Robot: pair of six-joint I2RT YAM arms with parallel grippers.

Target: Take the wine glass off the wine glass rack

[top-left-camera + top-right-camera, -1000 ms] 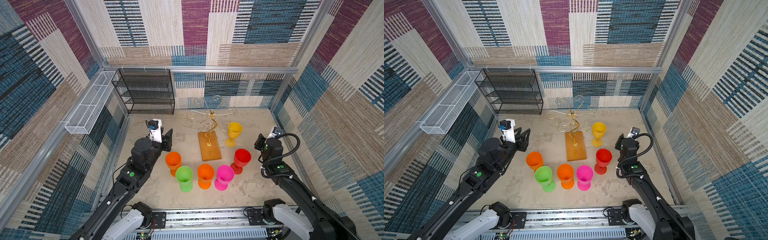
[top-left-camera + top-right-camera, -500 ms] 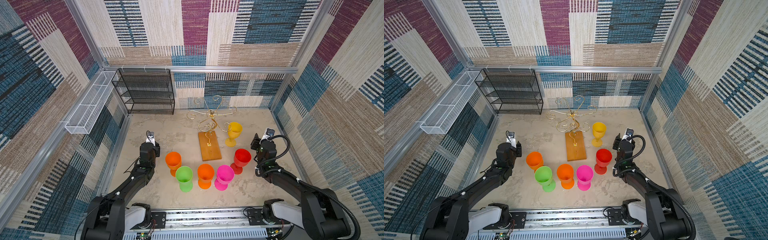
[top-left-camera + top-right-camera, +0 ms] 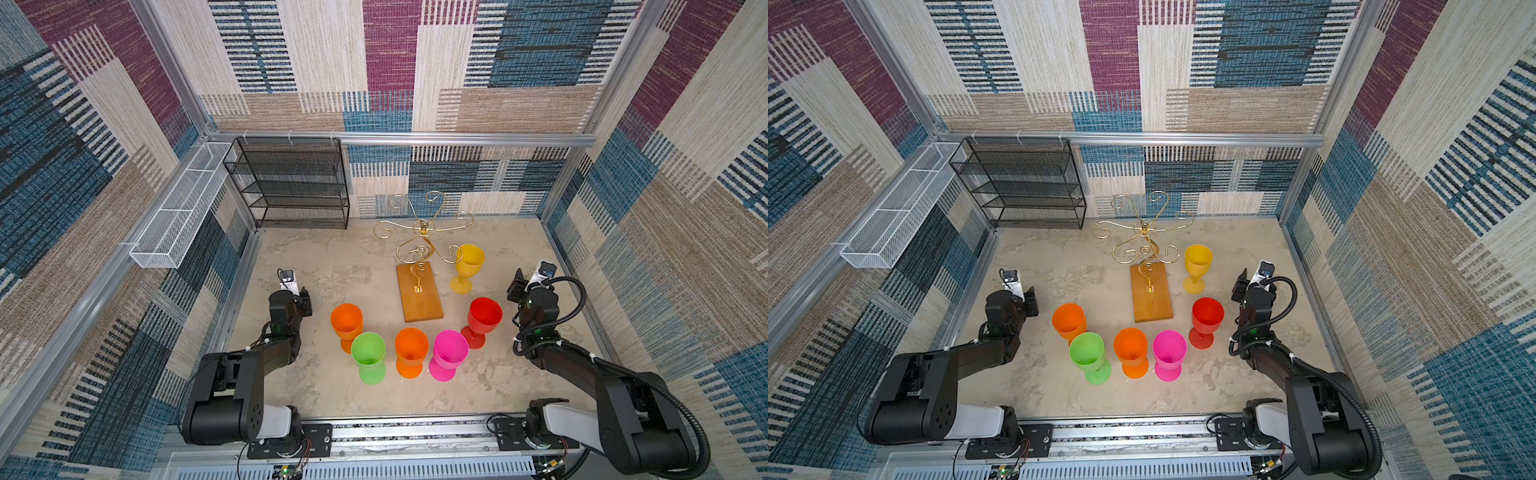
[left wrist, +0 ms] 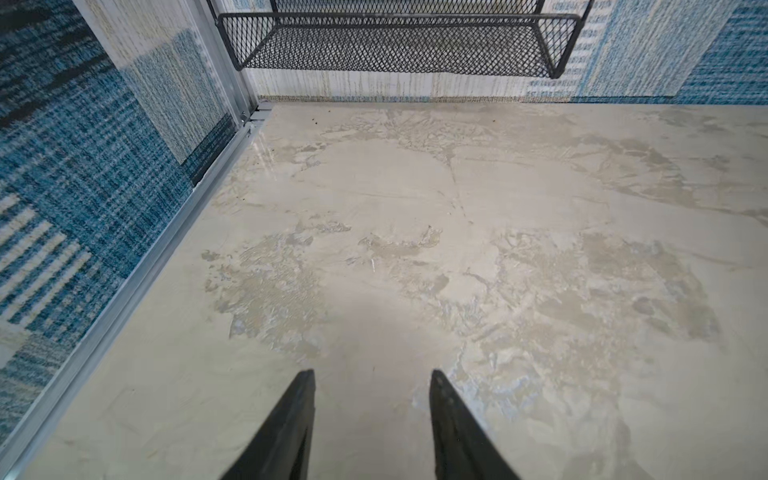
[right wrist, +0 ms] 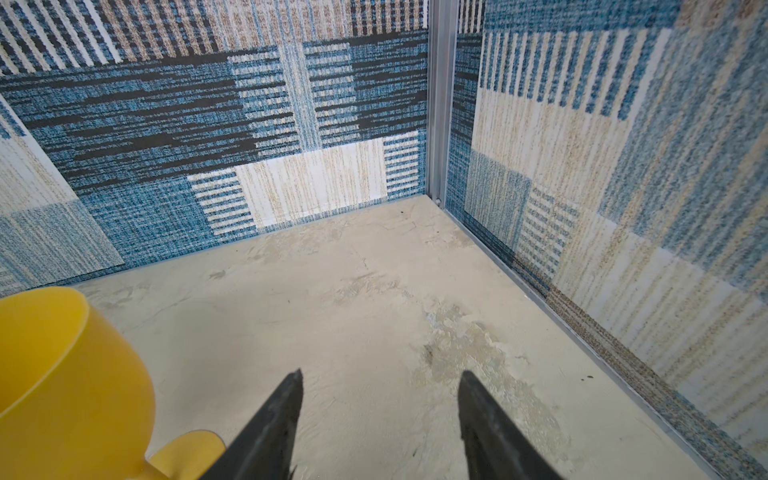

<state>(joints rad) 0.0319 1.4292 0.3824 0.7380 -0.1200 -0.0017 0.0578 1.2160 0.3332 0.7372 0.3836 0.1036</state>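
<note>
Toward the far edge of the mottled beige table (image 3: pixel 316 257), about midway between its left and right edges, stands the wine glass rack (image 3: pixel 419 297). It is a thin gold wire tree whose curled, scroll-tipped arms spread from a slim central post fixed on a rectangular brown wooden base. Six plastic goblets stand upright on the table around that base. The yellow plastic wine glass (image 3: pixel 469 259) is just beside the base's right side, and the red plastic wine glass (image 3: pixel 485 313) stands nearer the near edge on that same side. Before the base's near end a loose row runs leftward: the pink plastic wine glass (image 3: pixel 451 349), the middle orange plastic wine glass (image 3: pixel 411 347) and the green plastic wine glass (image 3: pixel 368 351). The left orange plastic wine glass (image 3: pixel 346 320) stands just behind the green one. The left claw (image 4: pixel 372 374) sits low near the left edge, jaws apart over bare table, facing the black mesh tiered shelf (image 4: pixel 399 45) at the far left corner. The right claw (image 5: pixel 380 376) sits near the right edge, jaws spread and holding nothing. In the right wrist view the yellow glass's bowl shows close beside one finger, apart from it.
</note>
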